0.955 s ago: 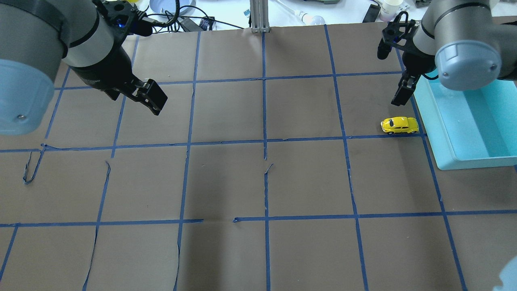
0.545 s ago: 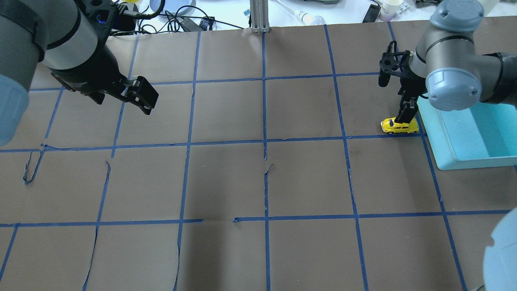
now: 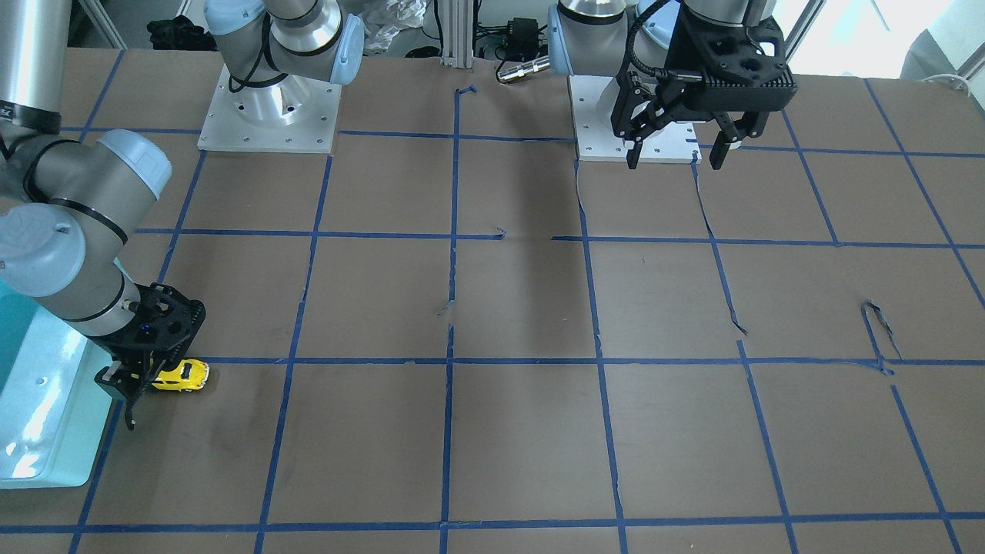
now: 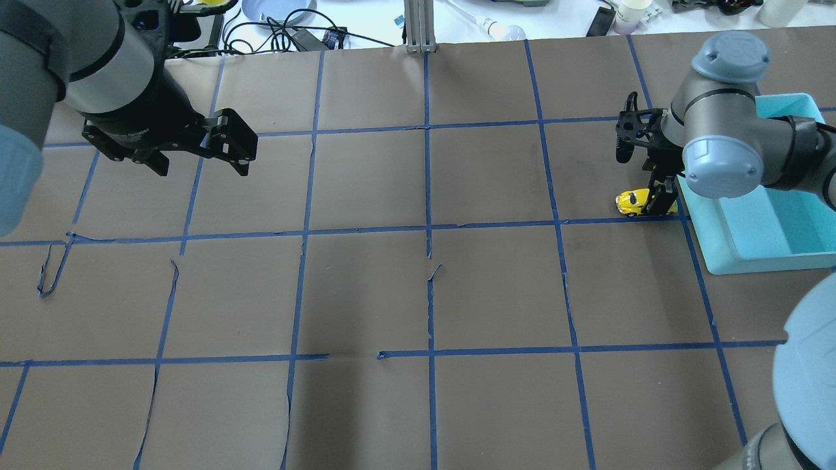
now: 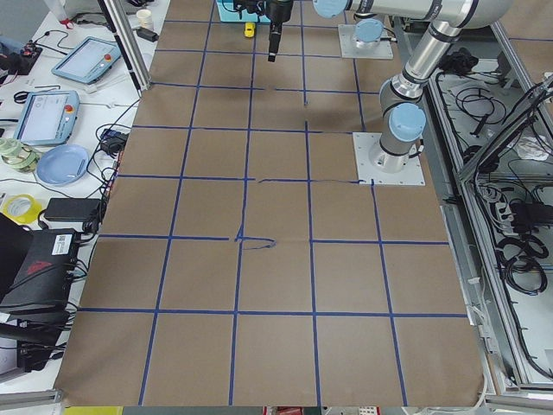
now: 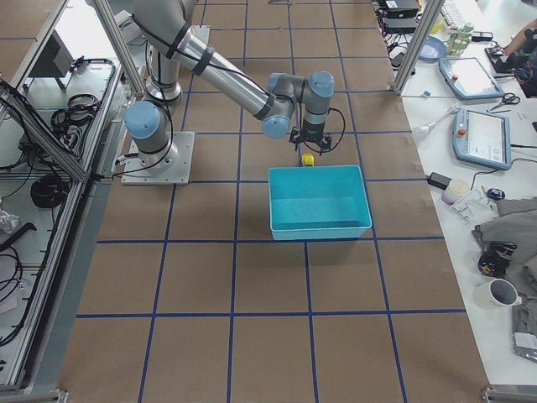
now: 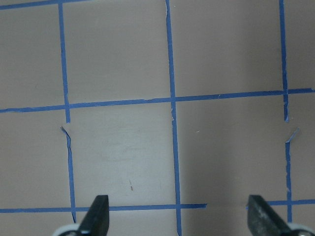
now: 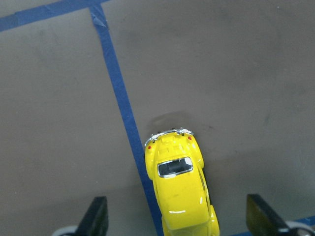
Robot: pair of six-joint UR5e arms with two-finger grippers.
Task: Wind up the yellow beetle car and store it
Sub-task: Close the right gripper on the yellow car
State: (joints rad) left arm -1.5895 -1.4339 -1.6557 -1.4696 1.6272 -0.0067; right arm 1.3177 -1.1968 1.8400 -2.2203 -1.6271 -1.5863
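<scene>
My right gripper (image 4: pixel 660 198) is still a little above the surface (image 4: pixel 418 294) with its fingers spread wide, and the yellow beetle car (image 8: pixel 179 189) sits below them on its wheels, apart from both fingertips. The car rests on the brown paper right along a blue tape line (image 8: pixel 123 113), close to a crossing of the taped grid and just beside the middle of one side of the turquoise bin (image 4: pixel 718 262). The bin lies on the surface to my right, open side up. My left gripper (image 3: pixel 676 158) hangs well away over the other half of the surface, its fingers also wide apart and holding nothing, with only paper and tape lines beneath it
</scene>
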